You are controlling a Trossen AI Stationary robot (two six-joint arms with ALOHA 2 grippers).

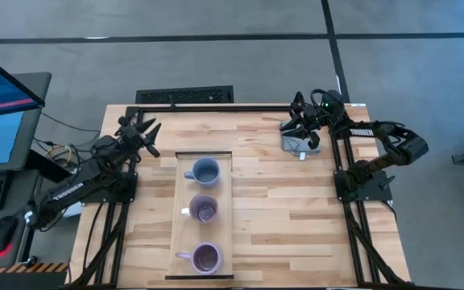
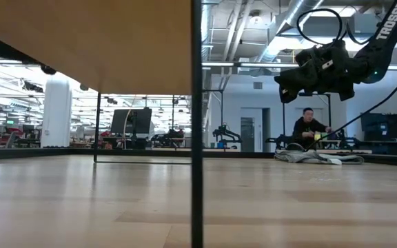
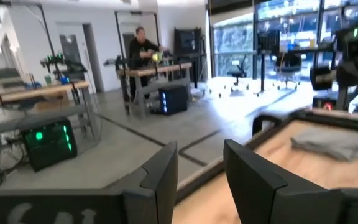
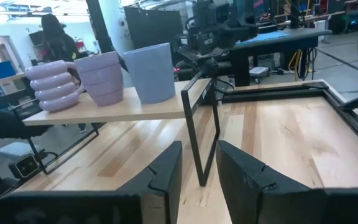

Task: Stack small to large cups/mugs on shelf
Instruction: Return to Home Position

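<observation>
Right gripper: fingers parted, empty, over the grey cloth. Left gripper: parted, empty, far-left table edge. Between them, the shelf holds the blue-grey mug, lavender mug and purple mug, seemingly not touching.
</observation>
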